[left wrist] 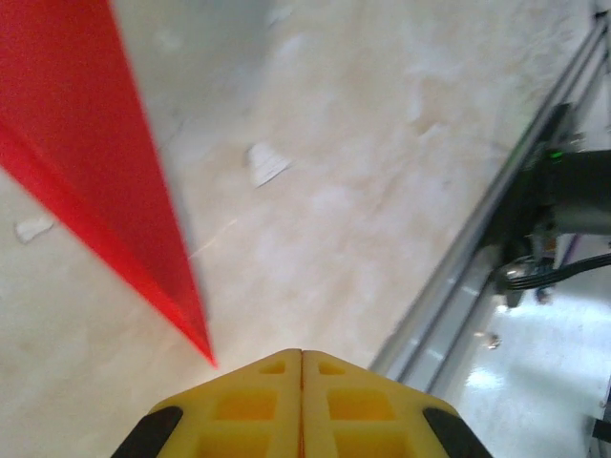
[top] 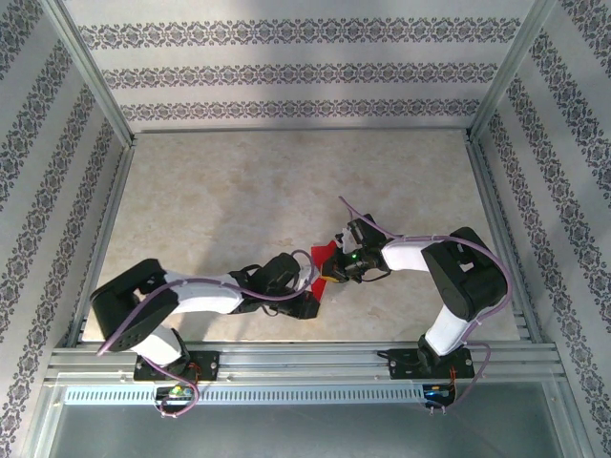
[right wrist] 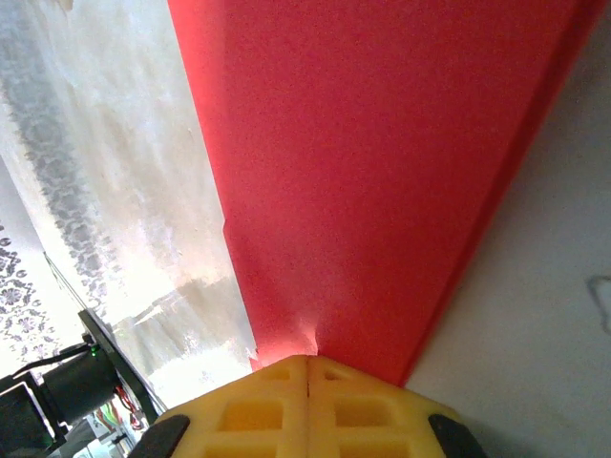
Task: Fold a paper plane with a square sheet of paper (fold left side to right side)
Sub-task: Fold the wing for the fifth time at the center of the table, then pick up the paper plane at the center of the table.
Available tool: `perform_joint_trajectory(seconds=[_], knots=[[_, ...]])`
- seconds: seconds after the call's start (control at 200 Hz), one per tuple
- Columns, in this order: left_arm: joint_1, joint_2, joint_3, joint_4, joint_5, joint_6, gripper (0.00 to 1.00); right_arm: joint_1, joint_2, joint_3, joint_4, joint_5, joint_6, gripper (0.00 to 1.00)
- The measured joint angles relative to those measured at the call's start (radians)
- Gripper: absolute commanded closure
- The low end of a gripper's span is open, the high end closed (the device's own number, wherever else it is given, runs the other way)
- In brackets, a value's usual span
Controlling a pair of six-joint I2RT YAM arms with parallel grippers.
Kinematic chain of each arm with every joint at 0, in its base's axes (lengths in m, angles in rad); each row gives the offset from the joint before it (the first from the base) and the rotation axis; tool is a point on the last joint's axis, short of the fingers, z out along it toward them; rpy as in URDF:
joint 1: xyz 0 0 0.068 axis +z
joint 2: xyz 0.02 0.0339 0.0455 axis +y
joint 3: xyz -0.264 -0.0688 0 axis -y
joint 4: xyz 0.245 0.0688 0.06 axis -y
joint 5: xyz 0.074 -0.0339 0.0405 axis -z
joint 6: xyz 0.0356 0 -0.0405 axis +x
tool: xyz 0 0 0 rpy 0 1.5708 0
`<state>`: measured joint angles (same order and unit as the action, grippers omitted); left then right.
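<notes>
Near rail (top: 305, 361): aluminium, along the table's near edge, with both arm bases bolted to it
Left arm (top: 205, 294): reaches right and low towards the middle of the near half of the table
Left gripper (left wrist: 303, 358): yellow fingers pressed together with nothing between them; the red tip ends just to their left, apart from them
Right arm (top: 468, 277): bends left to meet the other arm
Right gripper (right wrist: 308, 363): clenched on the paper plane (right wrist: 372, 172), whose edge puckers where it enters the fingertips
Paper plane: bright red, between the two grippers, broad at the right gripper and tapering to a sharp point, casting a shadow
Table (top: 248, 191): pale marbled top
Walls (top: 286, 72): striped floral pattern behind and at both sides
</notes>
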<state>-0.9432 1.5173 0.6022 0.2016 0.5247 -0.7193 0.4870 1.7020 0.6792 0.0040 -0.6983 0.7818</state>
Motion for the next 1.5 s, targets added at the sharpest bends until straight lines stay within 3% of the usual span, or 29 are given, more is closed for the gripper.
perform_joint_trajectory(seconds=[0.065,0.2,0.52,0.595,0.665,0.745,0.874,0.984,1.114,1.499], knots=[[0.003,-0.064,0.0,-0.006,-0.018,0.01,0.9,0.002,-0.005,0.002,-0.005,0.009,0.0,1.0],[0.025,-0.178,-0.001,-0.027,-0.071,0.024,0.9,0.006,-0.04,0.006,-0.04,0.066,0.0,0.88],[0.119,-0.401,-0.056,-0.084,-0.297,0.071,0.72,0.017,-0.256,0.107,-0.239,0.234,-0.055,0.53],[0.134,-0.434,-0.063,-0.091,-0.348,0.088,0.67,0.037,-0.296,0.127,-0.296,0.293,-0.074,0.45],[0.145,-0.455,-0.066,-0.093,-0.389,0.106,0.59,0.068,-0.324,0.139,-0.349,0.361,-0.087,0.31],[0.155,-0.47,-0.07,-0.093,-0.432,0.125,0.54,0.113,-0.334,0.155,-0.41,0.443,-0.086,0.26],[0.174,-0.485,-0.093,-0.086,-0.482,0.15,0.36,0.198,-0.322,0.198,-0.503,0.575,-0.086,0.23],[0.188,-0.508,-0.124,-0.082,-0.514,0.163,0.28,0.248,-0.269,0.25,-0.552,0.659,-0.086,0.22],[0.203,-0.556,-0.166,-0.077,-0.541,0.166,0.25,0.288,-0.183,0.3,-0.586,0.725,-0.086,0.24],[0.219,-0.69,-0.24,-0.09,-0.59,0.166,0.24,0.329,0.002,0.386,-0.616,0.819,-0.07,0.43]])
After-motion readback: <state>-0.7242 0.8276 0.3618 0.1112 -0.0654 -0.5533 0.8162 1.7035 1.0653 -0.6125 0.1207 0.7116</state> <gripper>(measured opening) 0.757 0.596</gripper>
